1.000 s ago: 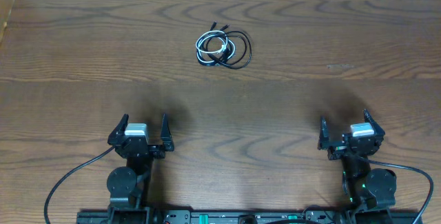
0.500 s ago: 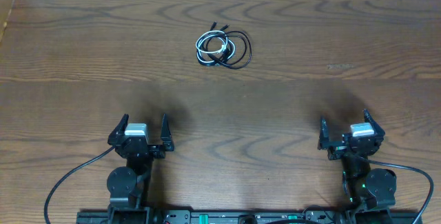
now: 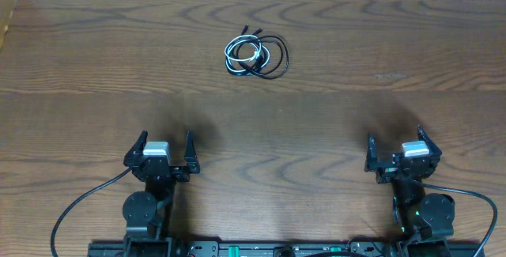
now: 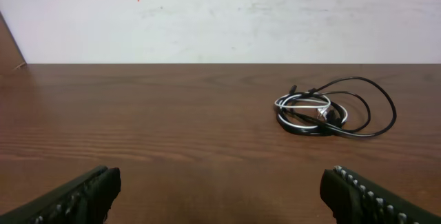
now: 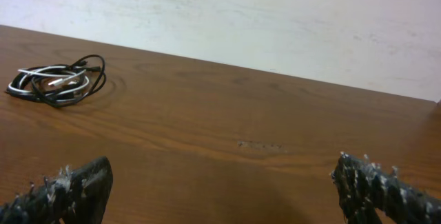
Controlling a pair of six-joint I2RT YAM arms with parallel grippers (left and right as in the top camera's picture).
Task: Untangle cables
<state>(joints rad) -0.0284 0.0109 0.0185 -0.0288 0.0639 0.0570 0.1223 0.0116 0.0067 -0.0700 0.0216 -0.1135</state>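
Dark wood-grain worktop, overhead: left fingers spread wide, holding and touching nothing. Right fingers the same, spread with nothing between them. Both pairs hover over the near half. The cables, black ones looped with a white one in a single tangle, lie well apart from both, toward the far edge and about midway across, closer to the left pair.

Left wrist: left fingers show only as tips in the bottom corners, wide apart, with bare wood between them. Cables sit ahead and right of centre, flat on the worktop, near the far edge.

Right wrist: right fingers wide apart, gripping nothing. Cables are far off to the left.

Plain white wall stands behind the worktop.
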